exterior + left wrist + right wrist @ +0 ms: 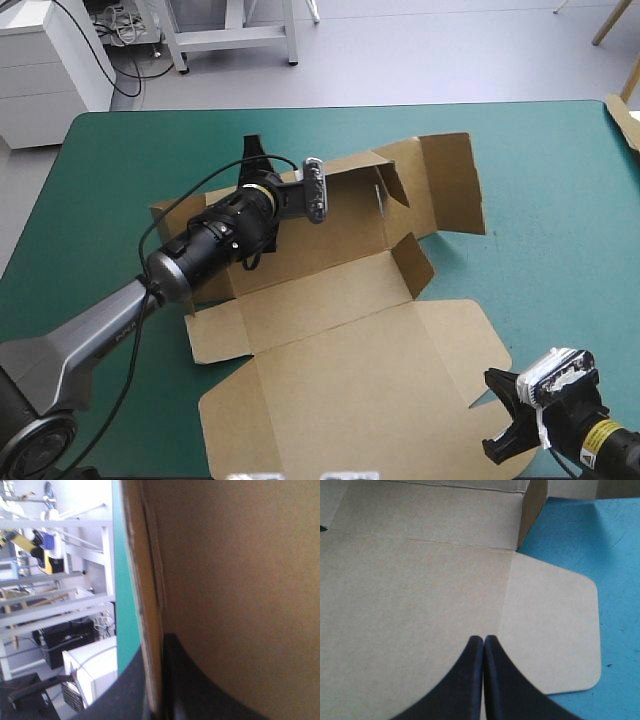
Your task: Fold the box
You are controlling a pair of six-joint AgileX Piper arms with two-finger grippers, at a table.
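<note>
Box [340, 340] lies mostly flat at mid counter [560, 200], with flaps at 2 o'clock raised. Left end effector [253, 150] is clamped on the far panel [240, 580] at 11 o'clock. Right end effector [484, 639], fingers together, sits at 5 o'clock, its tips over the lid [410, 605] beside a rounded flap [550, 630].

No text can actually be read from here. A short line of lettering runs along the long grey metal link of the left arm [112, 335], but it's too small to make out. A small yellow rectangular sticker [603, 437] sits on the black wrist behind the right gripper [497, 415]. It has dark print, also illegible. Neither wrist view shows any legible letters, numbers or signs
</note>
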